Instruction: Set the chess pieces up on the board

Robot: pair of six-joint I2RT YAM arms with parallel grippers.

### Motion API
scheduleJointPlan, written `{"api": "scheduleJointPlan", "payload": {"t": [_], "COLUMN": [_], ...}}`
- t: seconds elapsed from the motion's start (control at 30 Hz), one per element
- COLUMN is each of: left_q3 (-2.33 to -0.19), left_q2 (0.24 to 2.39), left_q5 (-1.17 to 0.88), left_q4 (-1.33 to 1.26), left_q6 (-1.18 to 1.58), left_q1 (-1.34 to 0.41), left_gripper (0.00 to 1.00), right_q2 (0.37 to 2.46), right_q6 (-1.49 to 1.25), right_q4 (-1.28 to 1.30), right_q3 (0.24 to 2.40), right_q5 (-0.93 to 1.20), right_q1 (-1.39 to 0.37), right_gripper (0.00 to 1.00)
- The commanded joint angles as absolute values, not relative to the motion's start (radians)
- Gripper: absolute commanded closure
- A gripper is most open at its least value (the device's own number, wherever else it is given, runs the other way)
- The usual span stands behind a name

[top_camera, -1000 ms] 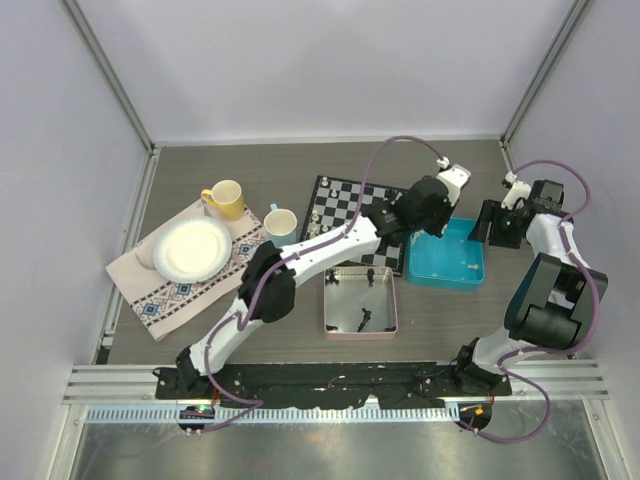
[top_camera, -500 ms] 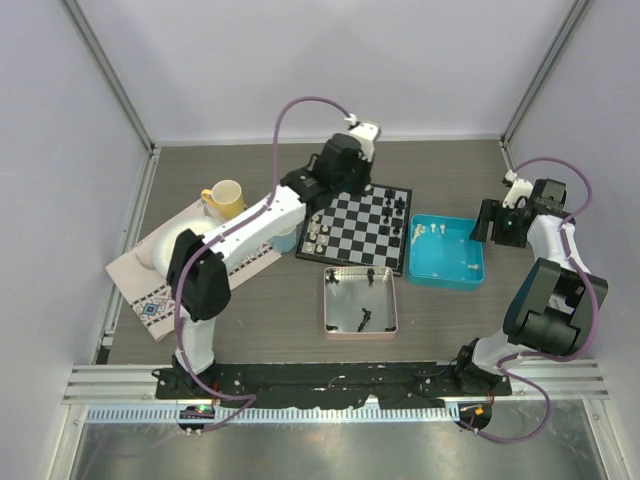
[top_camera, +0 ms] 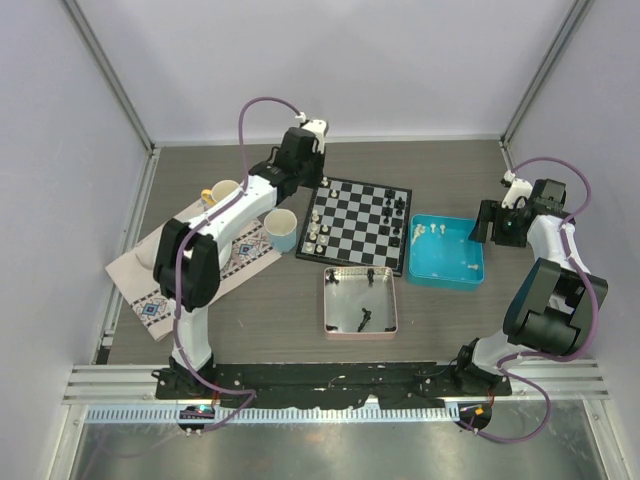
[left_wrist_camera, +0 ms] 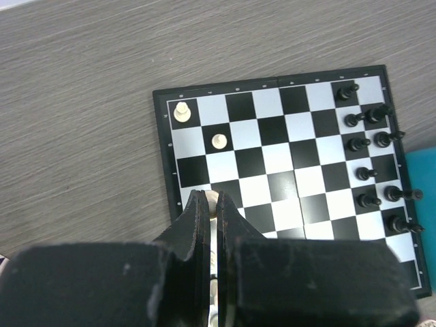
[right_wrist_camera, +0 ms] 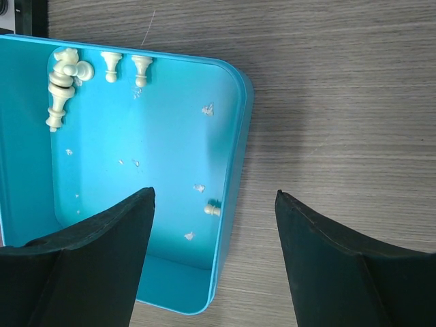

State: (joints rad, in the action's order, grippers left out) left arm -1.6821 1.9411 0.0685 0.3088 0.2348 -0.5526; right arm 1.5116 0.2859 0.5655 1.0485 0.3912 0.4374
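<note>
1. Near the table's (top_camera: 260,340) front edge, a shallow square pink tray (top_camera: 345,300) is holding loose black pieces (top_camera: 365,320).
2. Toward the right edge, the right fingers (right_wrist_camera: 88,245) are spreading wider, empty, above the glossy blue tray (right_wrist_camera: 136,170) where off-white chessmen (right_wrist_camera: 58,88) are lying.
3. Toward the far edge, the left fingers (left_wrist_camera: 196,225), pressed together, are now hovering over the checkered board (left_wrist_camera: 272,170) after swinging across from the blue tray. They are probably delivering a piece, though I cannot tell if one is pinched.

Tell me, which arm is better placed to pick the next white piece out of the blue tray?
Right. The right gripper hangs open over the blue tray edge, with off-white pieces inside. The left gripper is shut over the board, on its side away from that tray.
</note>
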Motion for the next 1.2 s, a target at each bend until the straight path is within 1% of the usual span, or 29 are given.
{"api": "scheduleJointPlan", "payload": {"t": [0.0, 0.27, 0.3, 0.33, 0.5, 0.8, 1.17], "left_q3": [-1.706, -1.741, -1.75, -1.755, -1.787, -1.85, -1.856], "left_q2": [1.985, 2.055, 2.072, 2.08, 2.126, 2.201, 2.233], "left_q5": [0.045, 0.035, 0.034, 0.034, 0.034, 0.041, 0.041], "left_q4": [0.259, 0.245, 0.245, 0.244, 0.247, 0.282, 0.302], "left_q6": [0.229, 0.218, 0.221, 0.221, 0.224, 0.219, 0.222], "left_q1": [-0.528, -0.511, -0.506, -0.505, -0.5, -0.494, -0.491], "left_gripper": [1.0, 1.0, 1.0, 1.0, 1.0, 1.0, 0.99], "right_q2": [1.511, 1.525, 1.528, 1.528, 1.529, 1.534, 1.532], "right_q6": [0.301, 0.304, 0.305, 0.305, 0.305, 0.307, 0.307], "right_q4": [0.568, 0.569, 0.569, 0.571, 0.571, 0.571, 0.571], "right_q3": [1.069, 1.071, 1.071, 1.071, 1.071, 1.071, 1.072], "right_q5": [0.41, 0.41, 0.41, 0.41, 0.41, 0.407, 0.405], "right_q1": [0.433, 0.433, 0.433, 0.433, 0.431, 0.433, 0.433], "right_gripper": [0.23, 0.22, 0.22, 0.18, 0.17, 0.16, 0.16]}}
